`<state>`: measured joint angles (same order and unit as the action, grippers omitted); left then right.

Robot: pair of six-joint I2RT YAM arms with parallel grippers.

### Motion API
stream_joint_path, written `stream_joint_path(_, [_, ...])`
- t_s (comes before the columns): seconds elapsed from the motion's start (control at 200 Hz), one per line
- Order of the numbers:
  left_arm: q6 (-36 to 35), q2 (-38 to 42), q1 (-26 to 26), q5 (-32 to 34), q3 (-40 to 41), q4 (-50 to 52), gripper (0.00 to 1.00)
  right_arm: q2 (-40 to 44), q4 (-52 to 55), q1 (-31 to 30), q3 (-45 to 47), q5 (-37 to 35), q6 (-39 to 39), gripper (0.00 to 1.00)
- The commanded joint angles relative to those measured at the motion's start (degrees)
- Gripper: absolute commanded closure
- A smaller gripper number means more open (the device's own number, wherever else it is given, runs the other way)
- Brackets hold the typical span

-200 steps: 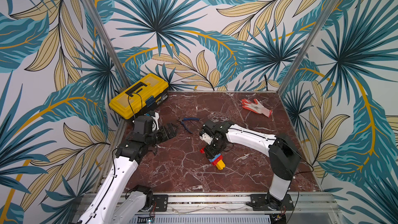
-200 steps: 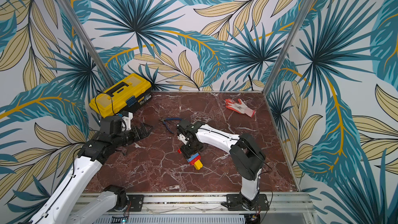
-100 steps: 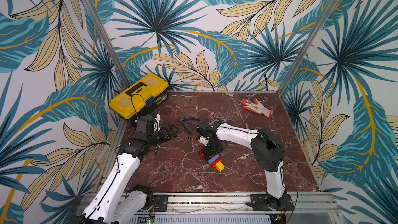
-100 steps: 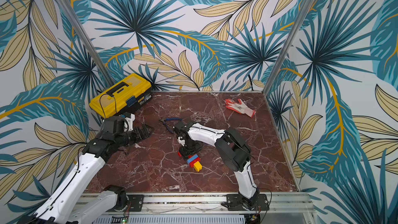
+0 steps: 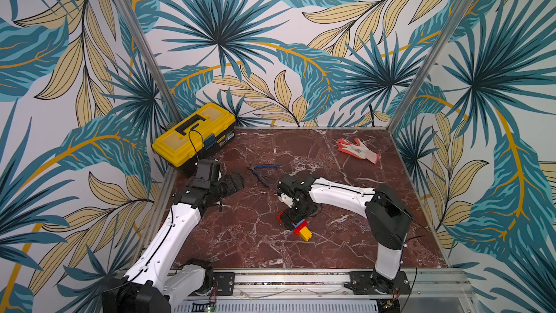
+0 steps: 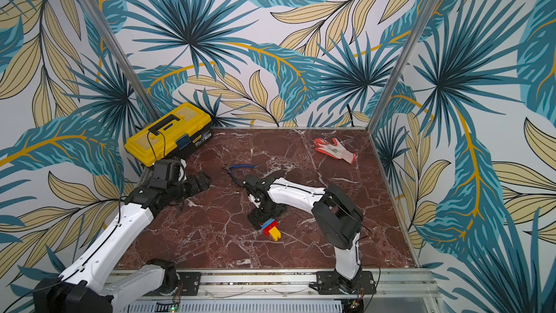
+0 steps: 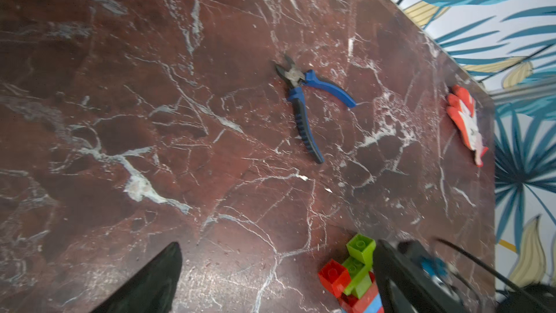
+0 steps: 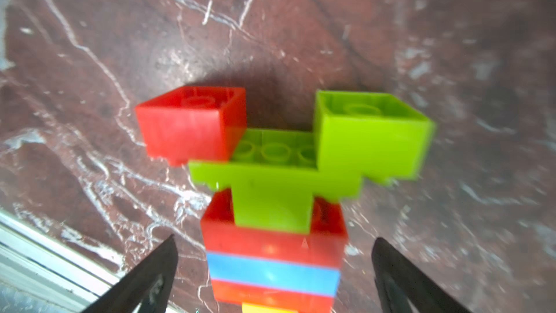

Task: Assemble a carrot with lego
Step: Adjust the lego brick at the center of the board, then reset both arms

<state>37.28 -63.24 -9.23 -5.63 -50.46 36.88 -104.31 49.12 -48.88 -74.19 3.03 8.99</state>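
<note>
Left gripper [image 5: 232, 183] hovers at the far left, jaws wide; right gripper [image 5: 296, 220] points down mid-scene, jaws spread apart.

A carrot [image 8: 272, 206] of stacked bricks, yellow at the tip, then red, blue and red bands, lime green above with one red and one lime-green top block, on a dark red table [image 5: 240, 242] veined in white; a yellow and black toolbox [image 5: 194, 133], blue-and-black-handled pliers [image 7: 296, 97], an orange-red and white glove [image 5: 358, 149], walls [image 5: 270, 40] printed with teal and beige leaves on white
</note>
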Motion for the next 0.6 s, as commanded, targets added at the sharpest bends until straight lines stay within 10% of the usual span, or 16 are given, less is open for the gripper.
stream_joint_path(0.0, [-2.55,-3.74,0.79,8.19,-2.79,0.60,0.01,10.79,-3.56,0.02,4.90,-7.06,1.45,0.01])
stream_joint_path(0.265, [-10.71,6.93,1.41,34.89,7.43,-15.36,0.01,37.28,-10.61,0.83,15.40,-43.59,8.13,0.00])
stream_joint_path(0.38, [-28.73,16.86,1.50,33.59,20.11,-38.91,0.01,45.45,-23.11,2.01,24.18,-60.63,2.92,0.00])
stream_joint_path(0.596, [-29.41,6.60,2.15,34.90,26.02,-54.39,0.01,52.48,-45.51,13.68,34.32,-72.69,-3.39,0.00])
